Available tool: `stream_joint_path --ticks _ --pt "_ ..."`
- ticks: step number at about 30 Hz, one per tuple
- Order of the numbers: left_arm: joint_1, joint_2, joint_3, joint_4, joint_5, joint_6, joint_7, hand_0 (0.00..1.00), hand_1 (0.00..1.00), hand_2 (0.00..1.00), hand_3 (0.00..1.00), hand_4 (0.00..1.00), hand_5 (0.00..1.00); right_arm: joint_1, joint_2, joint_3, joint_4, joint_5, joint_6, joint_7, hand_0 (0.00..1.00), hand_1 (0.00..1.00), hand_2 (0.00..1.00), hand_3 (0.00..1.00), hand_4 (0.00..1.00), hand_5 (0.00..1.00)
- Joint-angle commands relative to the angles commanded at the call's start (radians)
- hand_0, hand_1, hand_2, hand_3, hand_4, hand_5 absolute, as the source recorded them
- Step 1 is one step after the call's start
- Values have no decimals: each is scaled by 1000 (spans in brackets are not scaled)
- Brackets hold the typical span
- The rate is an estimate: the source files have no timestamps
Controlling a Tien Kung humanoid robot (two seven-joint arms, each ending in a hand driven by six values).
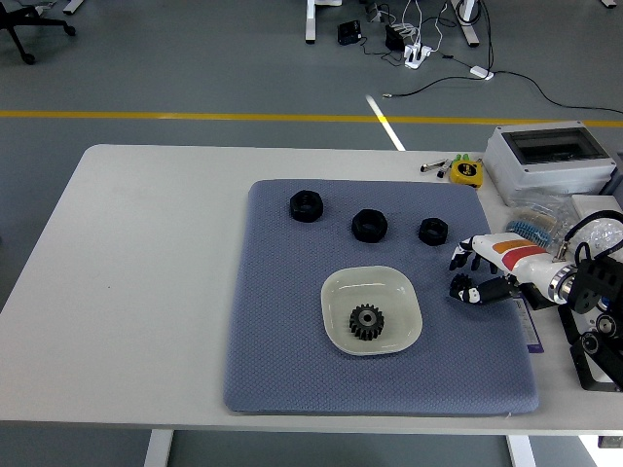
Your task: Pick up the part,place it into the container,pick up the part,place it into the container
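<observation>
A white dish sits on the blue-grey mat and holds one black gear. Three black parts lie in a row behind the dish: a nut, a round part and a smaller one. My right hand hovers at the mat's right edge, right of the dish and just below-right of the small part. Its fingers are spread and hold nothing. My left arm is not visible.
A grey box with a clear lid stands at the back right, with a yellow tape measure next to it. A plastic bag and my arm's black hardware crowd the table's right edge.
</observation>
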State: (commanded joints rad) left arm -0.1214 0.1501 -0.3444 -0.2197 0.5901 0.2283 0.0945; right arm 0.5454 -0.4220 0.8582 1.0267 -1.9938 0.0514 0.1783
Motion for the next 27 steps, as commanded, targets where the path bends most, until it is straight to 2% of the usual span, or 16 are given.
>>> stream_joint_path --ticks 14,15,20,21,26,27 --pt "-2 -1 0 -1 1 -1 1 704 640 710 617 713 683 -4 -1 -2 -20 6 -6 3 284 442 514 522 780 350" --pt "-2 -1 0 -1 1 -1 1 704 641 709 617 712 684 -4 -1 -3 -20 7 -7 4 274 423 491 510 732 345" --pt "-2 -1 1 -1 -1 -1 1 704 641 709 617 712 684 -5 0 -5 -21 11 -13 8 274 423 491 510 732 345" --pt "-2 -1 1 -1 -1 -1 0 704 640 709 616 712 685 -5 0 -6 -20 11 -14 8 235 391 466 506 694 354" --pt "-2 0 0 -1 1 -2 1 704 640 709 616 712 685 -6 1 -9 -22 14 -16 10 235 391 466 506 694 354" --pt "-2 0 0 -1 2 -2 2 703 641 707 615 713 686 -6 2 -10 -23 15 -16 10 175 345 437 499 686 364"
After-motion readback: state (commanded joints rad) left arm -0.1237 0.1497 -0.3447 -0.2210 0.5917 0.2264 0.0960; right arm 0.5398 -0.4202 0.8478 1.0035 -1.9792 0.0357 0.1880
